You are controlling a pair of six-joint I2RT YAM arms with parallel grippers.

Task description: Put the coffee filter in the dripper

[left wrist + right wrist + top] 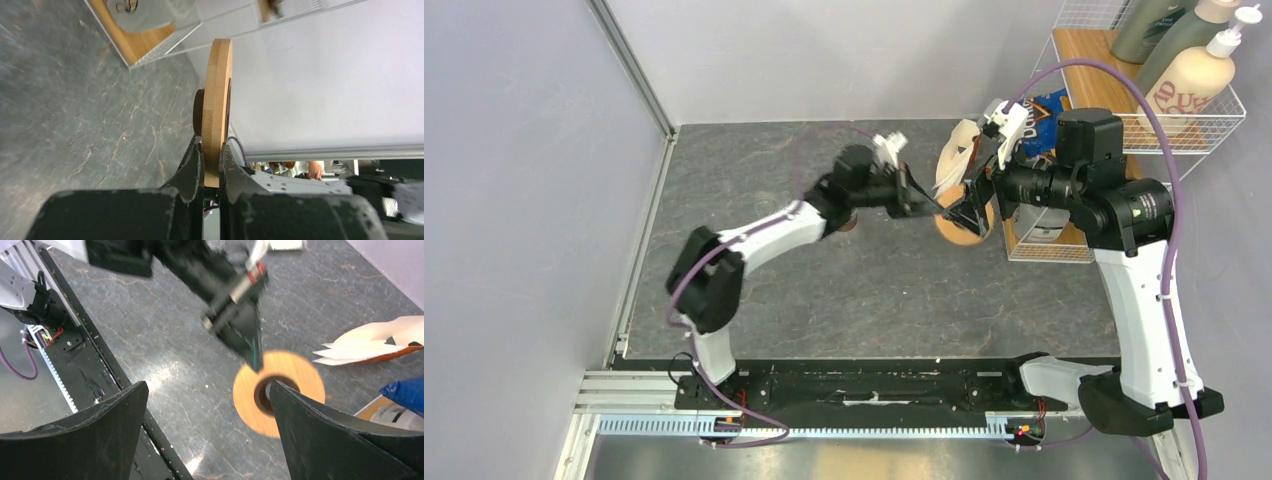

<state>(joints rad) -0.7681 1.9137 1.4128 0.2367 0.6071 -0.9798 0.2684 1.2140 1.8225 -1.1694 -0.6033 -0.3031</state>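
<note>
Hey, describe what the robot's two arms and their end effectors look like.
The left arm and right arm have white shells, black joints and purple cables looped alongside. The left end effector and right end effector have matte black, scuffed, tapered fingers.

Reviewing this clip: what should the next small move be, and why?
Probably swing the open right hand toward the coffee filter lying near the dripper. The left hand is shut on the dripper's wooden ring, so the dripper looks secured, while the right hand holds nothing.
</note>
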